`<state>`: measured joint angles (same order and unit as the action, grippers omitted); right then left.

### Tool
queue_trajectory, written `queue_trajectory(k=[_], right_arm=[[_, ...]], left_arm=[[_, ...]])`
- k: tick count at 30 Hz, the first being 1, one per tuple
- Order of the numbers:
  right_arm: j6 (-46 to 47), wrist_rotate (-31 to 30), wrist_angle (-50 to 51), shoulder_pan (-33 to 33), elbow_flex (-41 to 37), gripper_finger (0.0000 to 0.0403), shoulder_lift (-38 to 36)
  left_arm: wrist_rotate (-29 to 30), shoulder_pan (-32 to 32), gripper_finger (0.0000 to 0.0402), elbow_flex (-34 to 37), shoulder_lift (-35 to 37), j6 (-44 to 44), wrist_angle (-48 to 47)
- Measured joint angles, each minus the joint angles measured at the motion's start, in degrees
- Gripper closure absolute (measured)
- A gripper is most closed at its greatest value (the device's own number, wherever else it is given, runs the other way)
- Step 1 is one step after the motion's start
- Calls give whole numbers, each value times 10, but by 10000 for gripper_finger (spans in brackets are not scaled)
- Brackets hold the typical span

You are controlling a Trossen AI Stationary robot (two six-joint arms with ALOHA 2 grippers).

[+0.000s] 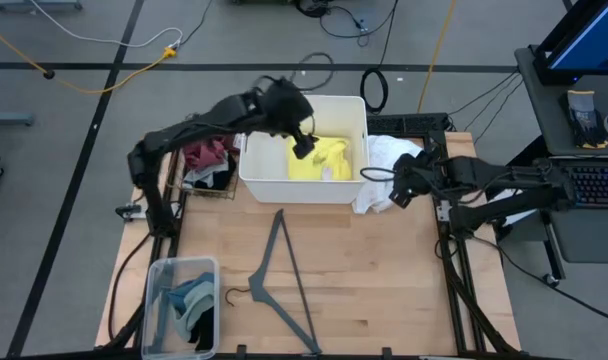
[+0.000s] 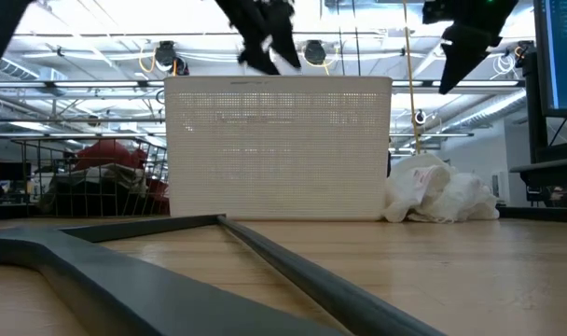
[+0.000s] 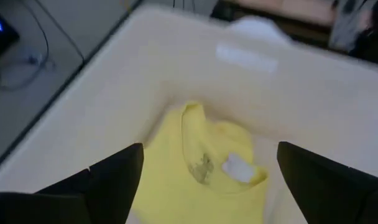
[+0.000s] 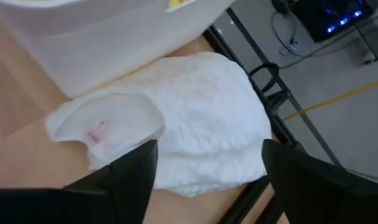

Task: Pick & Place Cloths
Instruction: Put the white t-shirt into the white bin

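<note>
Done so far: one soft yellow cloth (image 1: 319, 160) lies crumpled on the floor of the white rectangular plastic bin (image 1: 252, 165) at upper centre of the high view; no other cloth shows in it.
Left gripper (image 1: 304, 146): hangs over the bin above the yellow cloth, fingers spread wide with nothing between them, as the left wrist view shows.
Right gripper (image 1: 393, 189): hovers right of the bin over the crumpled white cloth (image 1: 384, 170), fingers apart and empty; the pick looks about to start.
Left to do: the white cloth on the table just beside the bin's right wall; a maroon cloth (image 1: 206, 153) with dark pieces in the wire basket (image 1: 176, 172) left of the bin; teal and grey cloths in the clear plastic box (image 1: 156, 300) at lower left.
Judgement: early in the task, most pieces unplaced.
Surface: pale wooden tabletop (image 1: 384, 280), with a thin dark grey hanger (image 1: 280, 282) at lower centre.
Room: grey floor with cables; a desk with a keyboard (image 1: 596, 185) at far right.
</note>
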<state>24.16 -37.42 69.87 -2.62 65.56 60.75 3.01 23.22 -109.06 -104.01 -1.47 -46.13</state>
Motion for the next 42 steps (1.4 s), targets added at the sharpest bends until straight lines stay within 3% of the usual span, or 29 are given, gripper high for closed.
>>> queue_trajectory(k=[7,20,30,42], right_arm=[[-22,41,-15,-55,-5,94,0],[-120,149,-157,-169,-132,84,0],[-161,241,-253,-250,-196,84,0],[-90,243,-347,-300,-296,84,0]], left_arm=[[-1,-21,34,0,109,0,40],[-35,-82,36,0,243,-25,73],[-36,-129,37,0,261,-24,60],[-35,-146,37,0,261,-21,42]])
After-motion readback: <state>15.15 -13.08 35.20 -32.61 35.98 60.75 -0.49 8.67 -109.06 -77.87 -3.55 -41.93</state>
